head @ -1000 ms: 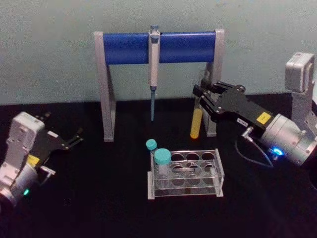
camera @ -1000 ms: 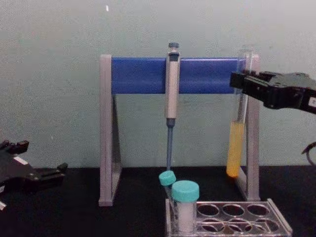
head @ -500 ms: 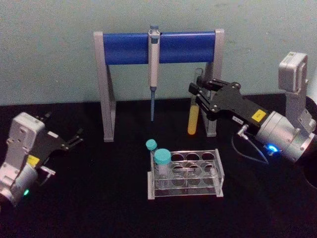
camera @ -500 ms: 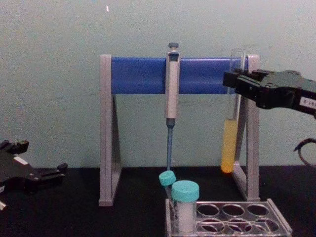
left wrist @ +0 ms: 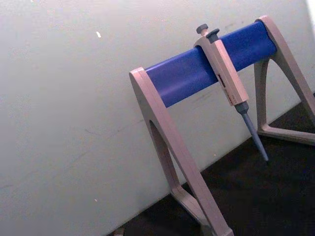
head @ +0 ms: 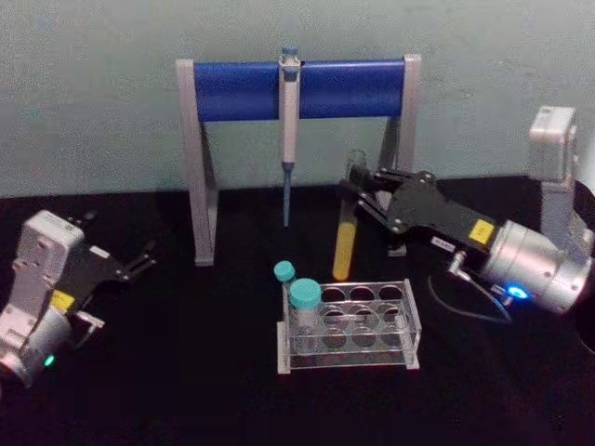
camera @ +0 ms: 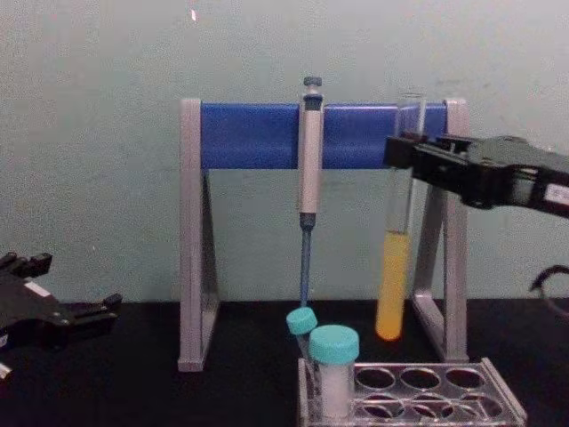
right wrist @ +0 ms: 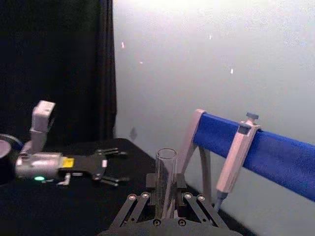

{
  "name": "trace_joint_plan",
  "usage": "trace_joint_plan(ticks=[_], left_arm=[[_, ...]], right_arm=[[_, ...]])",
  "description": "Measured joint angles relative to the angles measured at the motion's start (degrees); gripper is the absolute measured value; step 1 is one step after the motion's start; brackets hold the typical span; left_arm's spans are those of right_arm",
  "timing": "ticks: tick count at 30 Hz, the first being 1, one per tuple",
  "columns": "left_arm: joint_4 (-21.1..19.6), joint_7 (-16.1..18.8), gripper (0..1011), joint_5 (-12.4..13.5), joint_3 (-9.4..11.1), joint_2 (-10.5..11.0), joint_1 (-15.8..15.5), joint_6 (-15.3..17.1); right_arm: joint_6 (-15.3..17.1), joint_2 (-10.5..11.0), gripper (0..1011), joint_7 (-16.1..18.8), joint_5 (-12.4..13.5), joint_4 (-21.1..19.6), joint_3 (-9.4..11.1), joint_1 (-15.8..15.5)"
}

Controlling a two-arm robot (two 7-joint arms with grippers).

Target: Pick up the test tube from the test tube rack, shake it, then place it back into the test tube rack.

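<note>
Test tube [head: 344, 249] is pinched by right claw [head: 356, 186], test tube rack [head: 410, 321] below it; left claw [head: 147, 257] is parked spread.

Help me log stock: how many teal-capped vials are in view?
2. One teal-capped vial stands at the left end of the test tube rack; the second vial, smaller-capped and tilted, is right behind it, its body mostly hidden.

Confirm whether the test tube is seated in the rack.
No, the right gripper holds the test tube aloft, clear of the test tube rack.
</note>
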Motion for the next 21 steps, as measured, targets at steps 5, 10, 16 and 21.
trace_joint_plan(ticks=[5,10,16,21], left_arm=[[0.0,0.0,1001,0.0,0.0,0.0,0.0,0.0],[0.0,0.0,1001,0.0,0.0,0.0,0.0,0.0],[0.0,0.0,1001,0.0,0.0,0.0,0.0,0.0],[0.0,0.0,1001,0.0,0.0,0.0,0.0,0.0]], right_arm=[[2.4,3.0,229,0.1,2.7,-3.5,1.2,-2.3],[4.5,6.6,229,-1.7,4.5,-7.3,3.0,-5.3],[4.8,9.8,229,-6.3,3.3,-10.2,4.9,-7.8],[5.9,9.9,229,-11.3,-1.9,-10.3,4.7,-7.0]])
